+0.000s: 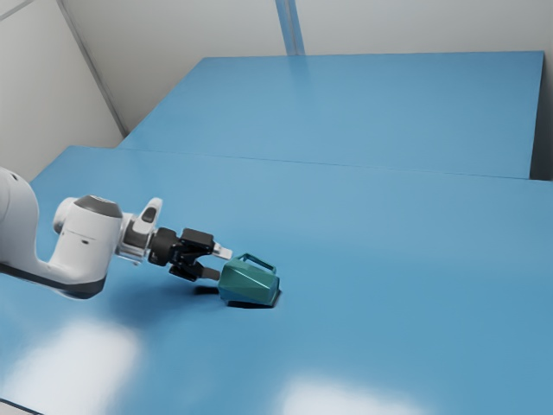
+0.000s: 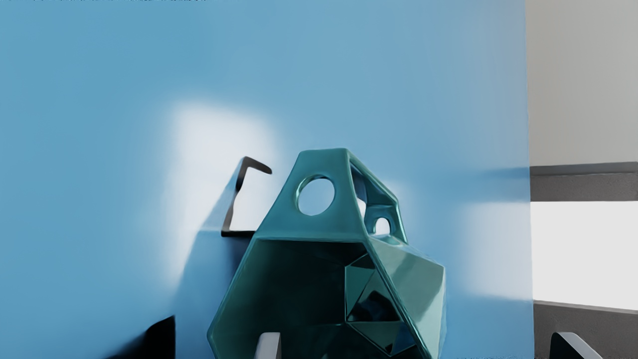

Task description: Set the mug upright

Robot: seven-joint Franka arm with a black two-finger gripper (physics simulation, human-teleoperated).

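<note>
The teal faceted mug (image 1: 248, 282) lies on its side on the blue table (image 1: 389, 259), with its handle pointing up. Right beside it, at its exterior view's left end, is my gripper (image 1: 219, 264), fingers apart. In the wrist view the mouth of the mug (image 2: 289, 279) faces my hand. My gripper (image 2: 421, 345) is open there: one fingertip overlaps the dark mouth, the other stands outside beyond the mug's side wall. Whether the first fingertip is inside the mug, I cannot tell.
Behind this table in the exterior view stands a second blue table (image 1: 363, 104), with pale walls around it. The near table's edge (image 2: 528, 149) runs past the mug in the wrist view. Shadows and bright reflections lie on the surface.
</note>
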